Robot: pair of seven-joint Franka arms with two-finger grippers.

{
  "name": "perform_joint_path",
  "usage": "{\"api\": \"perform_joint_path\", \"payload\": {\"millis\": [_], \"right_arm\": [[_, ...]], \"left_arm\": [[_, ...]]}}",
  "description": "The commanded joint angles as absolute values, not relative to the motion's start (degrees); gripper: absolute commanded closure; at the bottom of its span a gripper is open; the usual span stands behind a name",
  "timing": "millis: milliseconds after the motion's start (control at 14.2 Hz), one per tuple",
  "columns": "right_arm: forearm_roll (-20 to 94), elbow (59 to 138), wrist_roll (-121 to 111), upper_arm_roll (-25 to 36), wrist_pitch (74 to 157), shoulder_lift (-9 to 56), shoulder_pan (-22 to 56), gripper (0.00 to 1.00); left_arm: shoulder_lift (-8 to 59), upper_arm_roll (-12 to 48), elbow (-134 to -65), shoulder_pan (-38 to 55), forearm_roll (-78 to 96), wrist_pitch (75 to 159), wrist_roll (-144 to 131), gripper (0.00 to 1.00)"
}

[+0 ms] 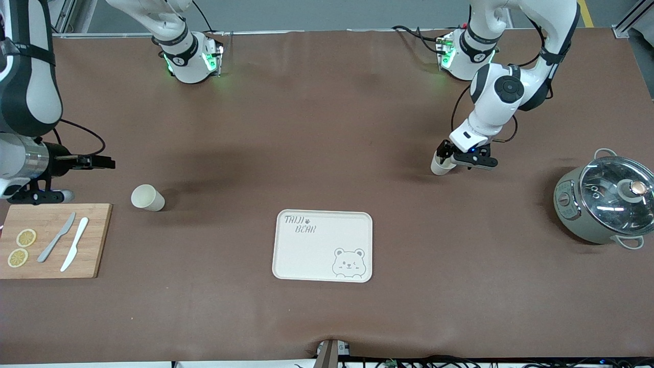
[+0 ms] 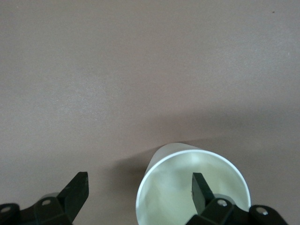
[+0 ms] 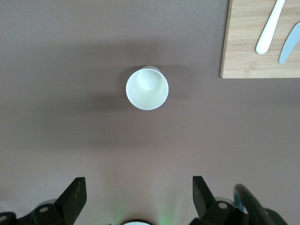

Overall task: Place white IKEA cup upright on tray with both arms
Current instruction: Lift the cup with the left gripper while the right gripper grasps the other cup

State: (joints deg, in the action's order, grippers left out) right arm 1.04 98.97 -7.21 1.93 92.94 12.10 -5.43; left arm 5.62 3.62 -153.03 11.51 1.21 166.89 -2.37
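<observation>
The left claw (image 1: 445, 159) hangs low with fingers spread wide; the right claw (image 3: 136, 199) hovers high, fingers open.

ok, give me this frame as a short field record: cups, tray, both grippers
tray: cream rectangular bear-print tray, nothing on it
cup at left arm's end: white cup, one finger of the left gripper inside its rim, one outside
cup at right arm's end: white cup beside the wooden cutting board, nothing touching it
left gripper: open
right gripper: open, holds nothing

Knives (image 1: 66, 244) on cutting board (image 1: 94, 240)
</observation>
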Motion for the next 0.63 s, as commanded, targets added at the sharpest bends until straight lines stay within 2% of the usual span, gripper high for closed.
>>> {"api": "perform_joint_path", "payload": {"millis": [0, 141, 562], "right_arm": [[1.8, 104.7, -6.6, 1.2, 98.6, 10.6, -6.7, 0.00], [1.8, 109.1, -6.6, 1.2, 104.3, 9.8, -7.0, 0.00], [1.8, 113.4, -6.6, 1.2, 112.6, 10.5, -7.1, 0.00]], "left_arm": [[5.6, 4.0, -153.5, 9.1, 1.9, 167.6, -0.7, 1.00], [5.4, 4.0, -153.5, 9.0, 1.9, 167.3, -0.6, 1.00], [4.7, 4.0, -153.3, 9.1, 1.9, 167.0, 0.0, 1.00]]}}
